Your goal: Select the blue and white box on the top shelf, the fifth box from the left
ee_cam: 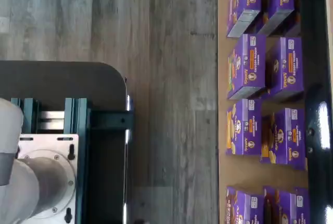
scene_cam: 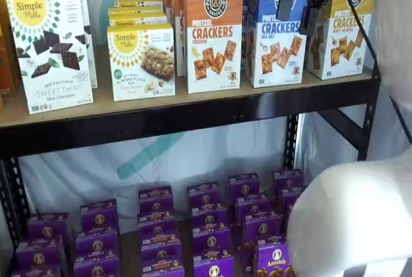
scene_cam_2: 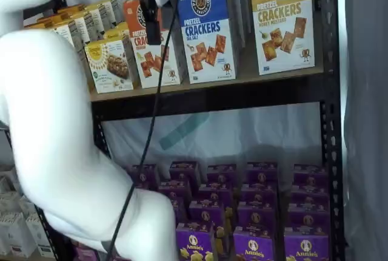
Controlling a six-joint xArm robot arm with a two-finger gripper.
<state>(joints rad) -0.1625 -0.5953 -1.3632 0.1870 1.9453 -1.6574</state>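
Observation:
The blue and white box (scene_cam: 273, 55) stands upright on the top shelf (scene_cam: 193, 114), between an orange-topped Cheddar carton (scene_cam: 214, 32) and a yellow-topped carton (scene_cam: 341, 38). It shows in both shelf views (scene_cam_2: 206, 36). My gripper (scene_cam: 297, 22) hangs from above in front of the box's upper right part, with a plain gap between its black fingers (scene_cam: 285, 3) and nothing held. In a shelf view only one finger (scene_cam_2: 150, 21) shows, side-on, before the Cheddar carton. The wrist view shows neither box nor fingers.
Simple Mills boxes (scene_cam: 51, 45) fill the shelf's left part. Several purple Annie's boxes (scene_cam: 212, 225) stand on the lower shelf and show in the wrist view (ee_cam: 250, 67). My white arm (scene_cam_2: 54, 121) and black cable (scene_cam_2: 151, 127) hang in front. A black rack post (scene_cam: 370, 106) stands at the right.

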